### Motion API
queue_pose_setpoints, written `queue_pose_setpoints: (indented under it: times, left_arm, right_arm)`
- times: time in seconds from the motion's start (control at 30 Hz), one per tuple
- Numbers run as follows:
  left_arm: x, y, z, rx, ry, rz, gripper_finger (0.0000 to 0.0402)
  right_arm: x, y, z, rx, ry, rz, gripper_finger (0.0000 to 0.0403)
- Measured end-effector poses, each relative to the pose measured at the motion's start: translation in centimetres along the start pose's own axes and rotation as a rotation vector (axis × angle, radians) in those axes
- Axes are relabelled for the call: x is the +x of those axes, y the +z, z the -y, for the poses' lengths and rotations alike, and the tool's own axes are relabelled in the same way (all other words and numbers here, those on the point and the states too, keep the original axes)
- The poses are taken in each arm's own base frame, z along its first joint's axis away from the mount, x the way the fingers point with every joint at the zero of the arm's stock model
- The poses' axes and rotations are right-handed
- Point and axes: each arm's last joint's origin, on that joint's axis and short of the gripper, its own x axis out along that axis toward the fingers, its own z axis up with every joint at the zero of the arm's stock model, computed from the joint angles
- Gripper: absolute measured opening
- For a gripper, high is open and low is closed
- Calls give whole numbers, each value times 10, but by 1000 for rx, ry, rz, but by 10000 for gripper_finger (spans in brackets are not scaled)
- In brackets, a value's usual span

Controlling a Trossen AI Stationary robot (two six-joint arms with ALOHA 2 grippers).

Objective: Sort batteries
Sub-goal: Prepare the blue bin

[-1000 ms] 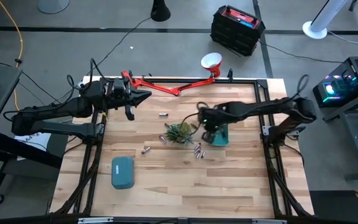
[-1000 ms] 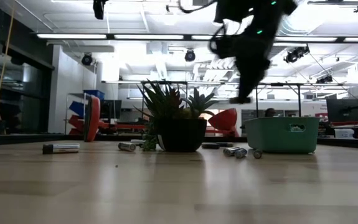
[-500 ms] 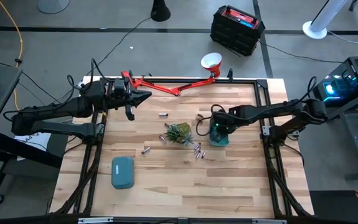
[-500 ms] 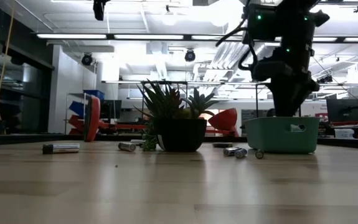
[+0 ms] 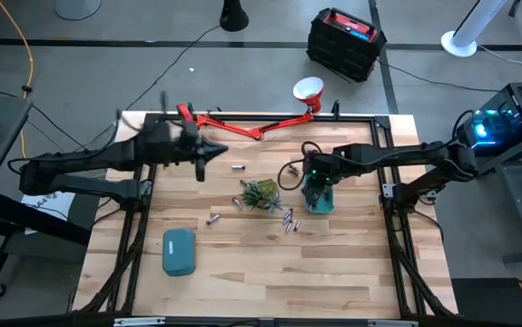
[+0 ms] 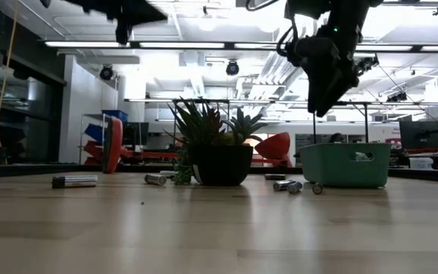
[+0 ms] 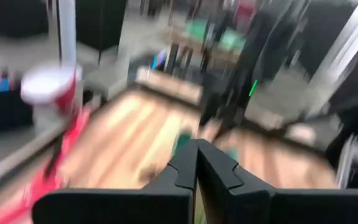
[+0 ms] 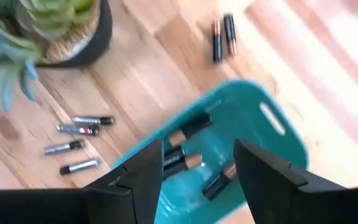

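Wooden table (image 5: 242,272): right gripper (image 8: 196,163) hung fingers spread, empty, above teal tray (image 8: 259,134) containing batteries (image 8: 185,149); more batteries lay beside potted plant (image 5: 261,193). Left gripper (image 7: 196,163) clenched, holding nothing.

High view looks straight down on the desk (image 5: 242,272); low view looks level across it. Both share the teal tray (image 5: 320,199) and plant (image 6: 217,144).

Grey concrete floor (image 5: 242,64) all around the wooden surface (image 5: 270,272), cables snaking across it, a black toolbox (image 5: 345,43) sitting nearby. Long ceiling light strips (image 6: 165,45) lit up the big open room.
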Motion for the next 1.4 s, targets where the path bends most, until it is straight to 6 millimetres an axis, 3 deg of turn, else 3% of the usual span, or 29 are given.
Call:
queue_pose_setpoints:
  times: [0.1,0.27,0.4,0.5,0.63,0.77,0.83,0.97,1.0,1.23,1.4]
  left_arm:
    - [13,-20,-3,-31,-1,-192,21]
    - [30,-56,4,-95,-141,-527,89]
    - [30,-78,20,-173,-250,-747,146]
    - [20,-87,38,-328,-346,-907,165]
    - [-2,-93,67,-410,-363,-1022,135]
    - [-26,-100,94,-530,-271,-1116,36]
    - [-40,-107,104,-593,-182,-1176,12]
    - [-67,-124,115,-669,58,-1316,3]
    - [-73,-127,117,-690,114,-1339,2]
    - [-102,-145,115,-689,505,-1422,1]
    - [-98,-154,113,-628,625,-1374,0]
  right_arm:
    - [-1,3,2,9,-1,6,190]
    - [-5,1,5,16,-7,-5,190]
    - [-6,0,6,15,-12,-13,190]
    - [-6,2,4,12,14,7,190]
    - [-6,10,-4,-53,131,79,190]
    - [-3,16,-10,-88,248,143,179]
    - [-3,18,-13,-117,311,161,150]
    - [3,18,-25,-231,384,162,31]
    - [6,17,-28,-263,392,159,17]
    - [21,19,-43,-350,409,188,4]
    - [12,17,-39,-372,387,205,1]
